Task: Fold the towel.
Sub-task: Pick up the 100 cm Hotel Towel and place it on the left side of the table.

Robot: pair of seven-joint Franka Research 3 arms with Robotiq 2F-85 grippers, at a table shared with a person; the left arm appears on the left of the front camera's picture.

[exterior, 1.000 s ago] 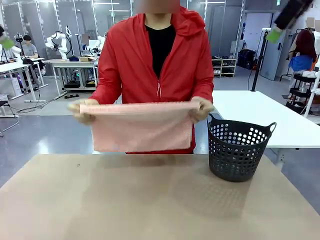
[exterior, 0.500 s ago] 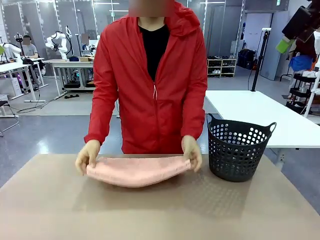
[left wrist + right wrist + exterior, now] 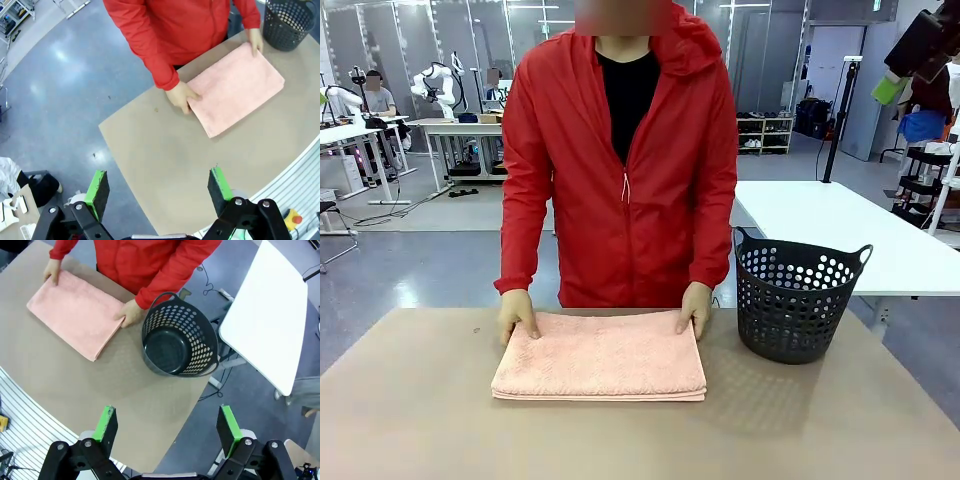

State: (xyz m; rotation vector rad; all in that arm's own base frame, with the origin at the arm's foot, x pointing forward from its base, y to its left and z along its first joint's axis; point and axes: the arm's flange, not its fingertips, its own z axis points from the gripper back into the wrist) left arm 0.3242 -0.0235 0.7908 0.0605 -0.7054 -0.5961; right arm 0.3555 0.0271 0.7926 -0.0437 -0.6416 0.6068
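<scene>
The left gripper (image 3: 158,182) hangs high above the near edge of the table, its green-padded jaws spread wide with nothing between them. The right gripper (image 3: 167,420) hangs just as high on the other side, its jaws equally wide and empty.

Below both lies a tan, matte table (image 3: 165,150) with a faint woven texture and a rounded corner. The towel (image 3: 600,355) lies flat on it as a neat folded rectangle, its stacked layers showing along the edge that faces the robot. A person in a red jacket (image 3: 625,160) stands at the far side, with one hand (image 3: 517,313) pressed on each far corner of the towel. The dark perforated basket (image 3: 177,340) stands upright and empty near the towel on the robot's right, not touching it.

Around the table the floor (image 3: 60,75) is glossy grey and reflects the ceiling lights. A white table (image 3: 265,315) stands past the basket, and workbenches line the far wall.
</scene>
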